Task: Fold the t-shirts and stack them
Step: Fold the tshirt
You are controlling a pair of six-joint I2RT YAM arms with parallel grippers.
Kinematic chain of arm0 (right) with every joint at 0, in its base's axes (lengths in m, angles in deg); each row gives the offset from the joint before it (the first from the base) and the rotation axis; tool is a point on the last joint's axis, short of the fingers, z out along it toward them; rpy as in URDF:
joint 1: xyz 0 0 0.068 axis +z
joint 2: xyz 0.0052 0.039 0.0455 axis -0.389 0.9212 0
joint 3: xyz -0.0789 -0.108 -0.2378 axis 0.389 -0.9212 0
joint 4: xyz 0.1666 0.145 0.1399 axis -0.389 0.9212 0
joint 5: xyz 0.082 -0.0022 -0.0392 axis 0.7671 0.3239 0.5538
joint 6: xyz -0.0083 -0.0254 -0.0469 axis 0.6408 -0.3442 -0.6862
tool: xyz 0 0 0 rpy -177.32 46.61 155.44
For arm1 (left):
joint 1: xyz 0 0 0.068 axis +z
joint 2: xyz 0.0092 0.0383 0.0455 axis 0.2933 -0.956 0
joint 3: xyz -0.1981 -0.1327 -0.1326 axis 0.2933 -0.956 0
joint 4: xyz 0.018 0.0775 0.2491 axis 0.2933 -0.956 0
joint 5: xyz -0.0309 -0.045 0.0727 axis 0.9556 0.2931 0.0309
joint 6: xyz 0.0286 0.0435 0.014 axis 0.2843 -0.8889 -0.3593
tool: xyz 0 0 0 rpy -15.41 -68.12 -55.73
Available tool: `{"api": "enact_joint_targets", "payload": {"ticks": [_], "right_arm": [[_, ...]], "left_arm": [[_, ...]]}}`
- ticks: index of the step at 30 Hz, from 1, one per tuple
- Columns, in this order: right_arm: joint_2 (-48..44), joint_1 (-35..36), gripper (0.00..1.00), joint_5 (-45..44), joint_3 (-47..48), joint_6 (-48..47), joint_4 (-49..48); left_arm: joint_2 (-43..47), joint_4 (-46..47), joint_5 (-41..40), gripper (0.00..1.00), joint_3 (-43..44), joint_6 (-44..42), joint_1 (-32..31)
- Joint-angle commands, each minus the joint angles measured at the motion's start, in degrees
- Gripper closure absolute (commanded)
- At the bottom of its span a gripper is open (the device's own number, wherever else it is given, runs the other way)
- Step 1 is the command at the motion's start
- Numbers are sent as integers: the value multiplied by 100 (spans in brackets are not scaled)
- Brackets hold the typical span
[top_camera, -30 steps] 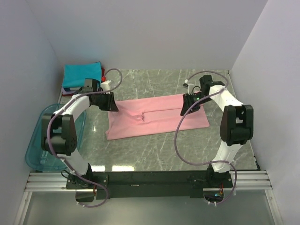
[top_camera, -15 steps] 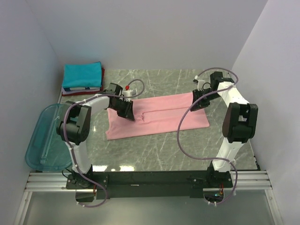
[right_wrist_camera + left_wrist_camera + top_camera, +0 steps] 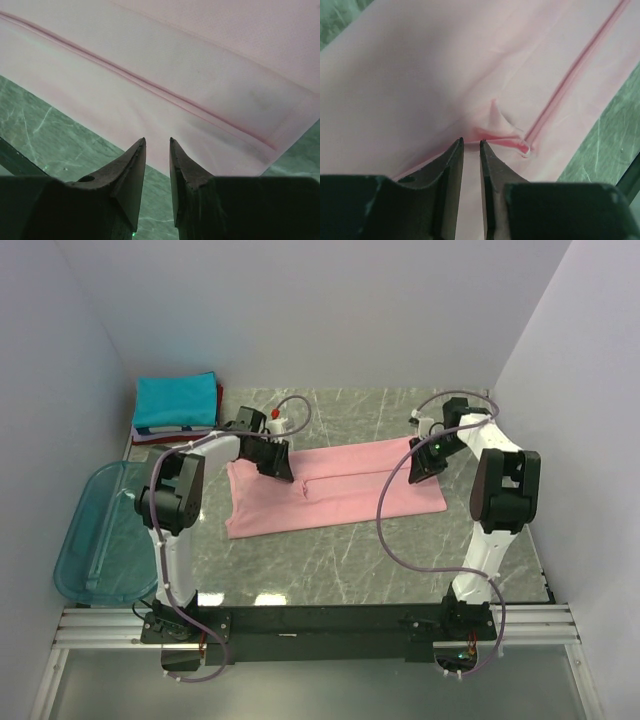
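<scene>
My left claw (image 3: 471,142) has its jaws a slim gap apart, clamped on nothing. Just ahead of the tips and slightly right, the pink t-shirt (image 3: 420,75) puckers beside its hem seam. My right claw (image 3: 157,141) is likewise narrowly parted and empty, with its tips over the cloth's edge where it meets the bench (image 3: 45,130). In the overhead view the shirt lies flat mid-frame, long axis running left to right, with the left claw well in from the left end and the right claw near the right end. I judge each arm nearest its own corner. The folded teal t-shirt (image 3: 175,400) sits upper left, well apart.
</scene>
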Motion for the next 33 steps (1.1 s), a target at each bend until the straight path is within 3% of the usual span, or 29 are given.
{"api": "enact_joint_targets", "payload": {"ticks": [1, 7, 16, 18, 22, 26, 33], "right_arm": [[37, 47, 67, 9, 451, -13, -12], [335, 205, 66, -219, 1092, 84, -117], [845, 733, 63, -1599, 1822, 23, -530], [1020, 812, 63, -1870, 1989, -12, -504], [1136, 988, 64, -2328, 1963, -65, -635], [1180, 1049, 64, -2592, 1796, -48, -767], [1426, 1049, 64, -3050, 1796, -74, -891]], "left_arm": [[-273, 119, 161, 75, 182, 132, -45], [-389, -92, -112, 75, 375, 132, -72], [1351, -952, -551, 59, 481, -123, 183], [1676, -1216, -788, 59, 314, -325, 201], [2046, -1086, -1499, 70, -291, -229, 262], [1881, -988, -1703, 72, -197, 140, 648], [1090, -971, -1623, 60, 137, 378, 1405]]}}
